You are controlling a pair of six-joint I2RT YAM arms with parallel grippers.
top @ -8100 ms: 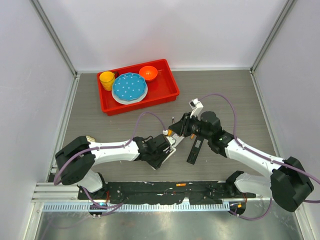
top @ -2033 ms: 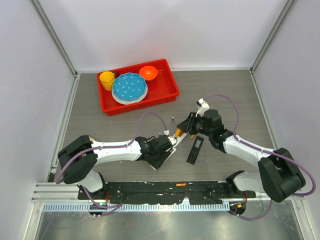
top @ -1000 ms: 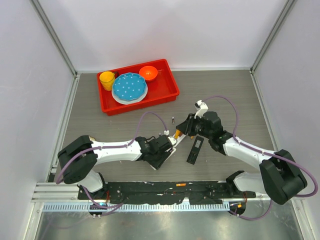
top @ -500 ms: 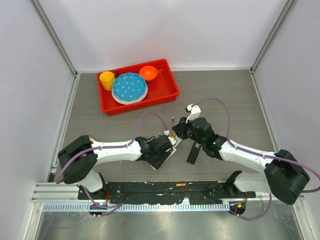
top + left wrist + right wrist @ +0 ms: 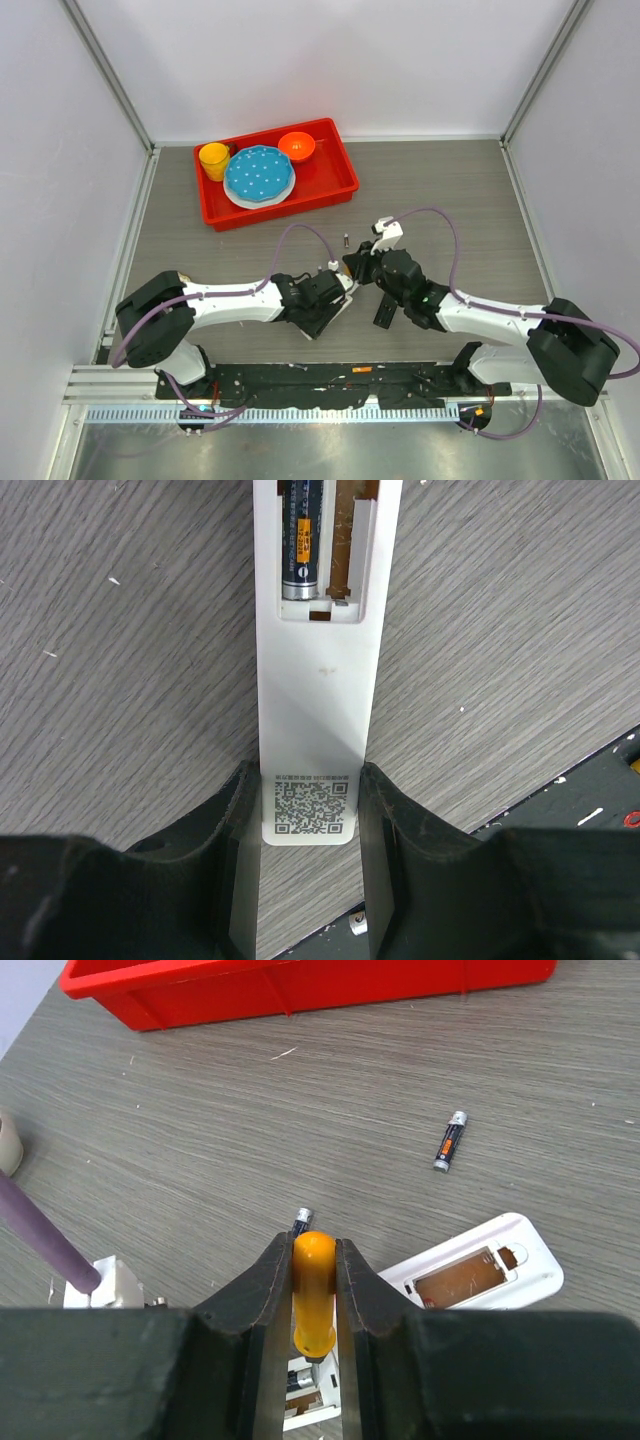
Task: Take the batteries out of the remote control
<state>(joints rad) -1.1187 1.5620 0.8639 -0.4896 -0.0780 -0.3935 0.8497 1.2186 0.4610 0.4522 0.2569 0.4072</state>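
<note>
The left hand (image 5: 308, 802) is closed partway on the lower end of the white remote control (image 5: 318, 680). Its two fingers press against the long edges just beside the QR label, pinning the remote flat on the grey tabletop (image 5: 520, 650). In the left wrist view the remote runs straight up the frame with its battery compartment open at the top. One seated battery (image 5: 298, 540), dark with an orange band, lies in the left bay with its long axis along the remote. The right bay shows only bare copper. The right hand (image 5: 313, 1250) is clamped tight on the orange handle of a screwdriver (image 5: 313, 1300) and holds nothing else. In the overhead view it sits just right of the left hand at mid-frame, over the remote's open end, so it is the nearer arm to the cell. A loose battery (image 5: 449, 1141) lies alone on the tabletop in the upper right of the right wrist view, well clear of the remote. The next move likely depends on getting the screwdriver tip under one end of the seated battery and levering it up out of the bay. The frames do not show whether the tip is touching it.
</note>
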